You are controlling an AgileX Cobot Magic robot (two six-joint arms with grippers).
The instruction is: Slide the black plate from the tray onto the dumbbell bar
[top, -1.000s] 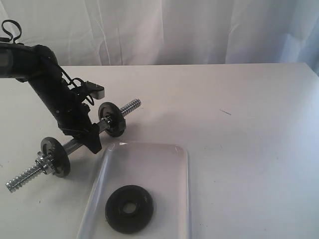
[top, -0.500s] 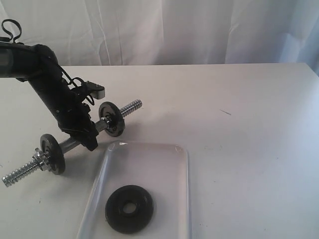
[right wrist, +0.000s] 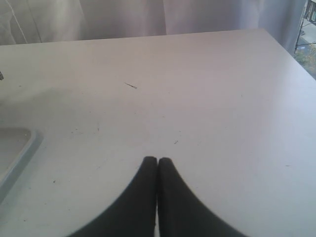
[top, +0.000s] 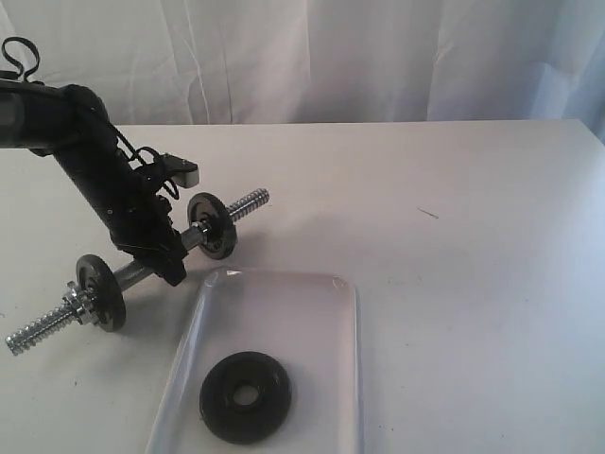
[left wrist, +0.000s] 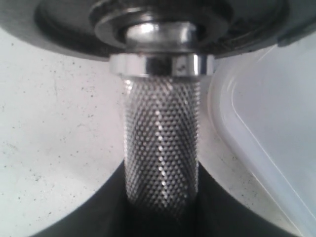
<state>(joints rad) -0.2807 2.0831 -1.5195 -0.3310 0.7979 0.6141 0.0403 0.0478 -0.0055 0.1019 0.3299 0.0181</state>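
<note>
The matte white table [top: 473, 284] spreads beneath both pincers. The long tray [top: 279, 312], glossy translucent plastic with rounded corners and a low rim, lies just beside the left pincer [top: 173, 270]. The dumbbell bar [top: 134, 276] is chrome with a knurled grip and coarse threaded ends. Its small black discs [top: 100, 291] flank that pincer, which is clamped on the grip. The black plate [top: 219, 397], flat, matte and holed, lies in the tray, apart from it. The right pincer [right wrist: 157, 165] holds nothing, its tips pressed together.

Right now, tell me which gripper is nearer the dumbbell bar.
Left. The left gripper is shut on the dumbbell bar at its knurled middle; the right gripper hangs over the table, away from it.
</note>
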